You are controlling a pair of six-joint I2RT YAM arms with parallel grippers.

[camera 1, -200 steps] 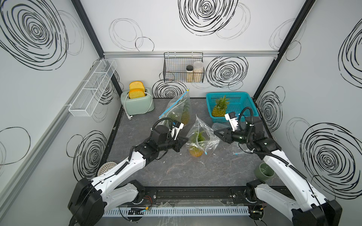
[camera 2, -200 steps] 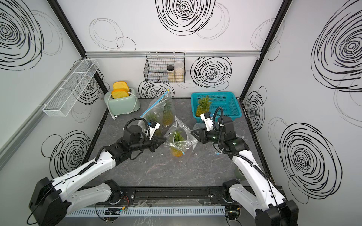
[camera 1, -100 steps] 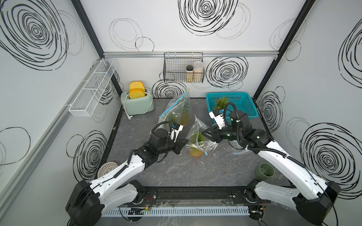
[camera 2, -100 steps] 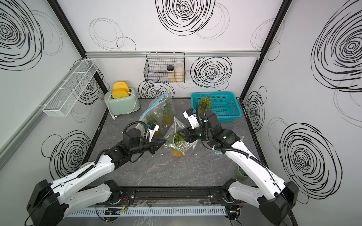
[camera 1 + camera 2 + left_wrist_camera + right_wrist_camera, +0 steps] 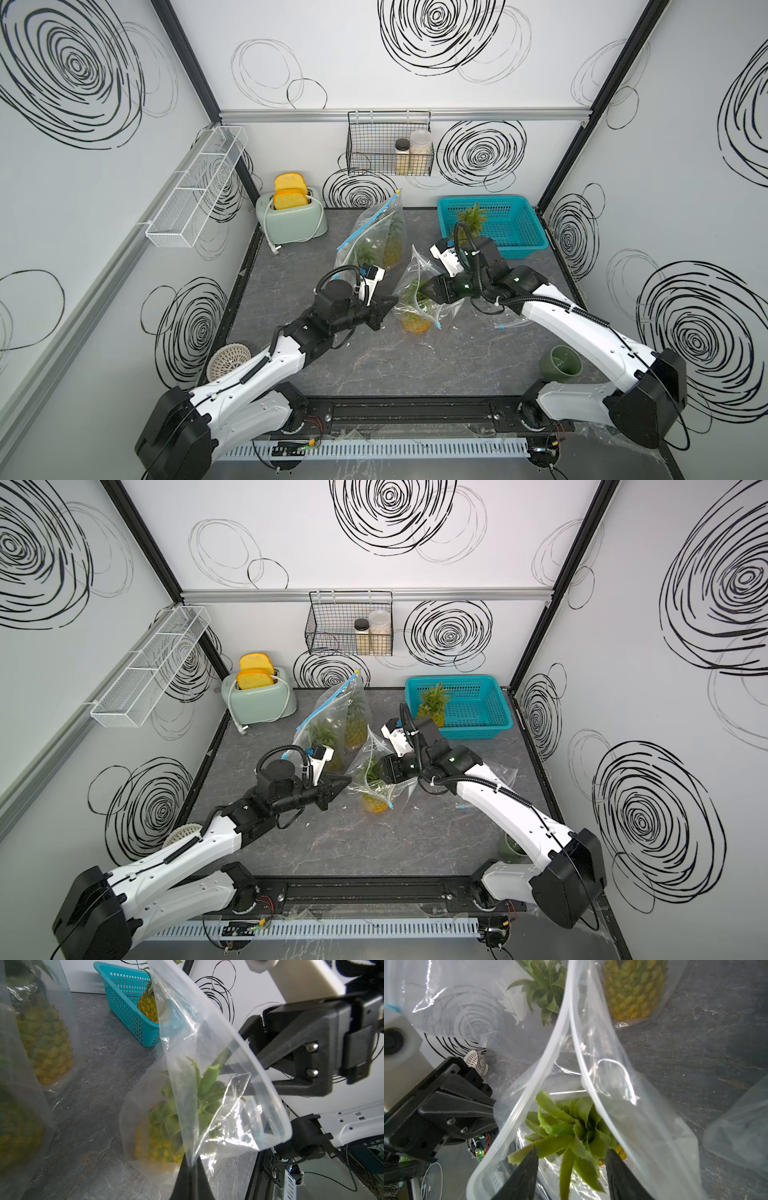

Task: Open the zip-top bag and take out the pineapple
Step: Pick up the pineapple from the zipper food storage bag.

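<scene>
**Right gripper in the open bag, jaws either side of the pineapple's leaves**

The bag (image 5: pixel 417 266) stands near the middle of the table (image 5: pixel 374 374), its mouth pulled open and tilted towards the right arm. The pineapple (image 5: pixel 413 323) sits inside it, with its yellow body low against the tabletop and its green leaves pointing up towards the opening.

The left gripper (image 5: pixel 392 301) is closed flat on the rim of the bag on its own side. In the left wrist view the clear plastic runs straight up out of the pinched fingertips (image 5: pixel 192 1167).

The right gripper (image 5: pixel 428 293) reaches in through the mouth of the bag from the opposite side. In the right wrist view its jaws stand well apart, and the two dark fingers (image 5: pixel 529 1172) flank the crown of leaves (image 5: pixel 571 1126). Leaves lie between them, but I cannot tell whether either finger presses on them. Nothing is clearly gripped.

Behind the left gripper a second bag (image 5: pixel 374 232) leans upright with more pineapples in it. A blue basket (image 5: pixel 519 232) at the back, on the right arm's side, holds another pineapple (image 5: pixel 471 216). A toaster (image 5: pixel 291 220) stands in the far corner on the other side, and a green cup (image 5: pixel 561 365) stands beside the right arm.
</scene>
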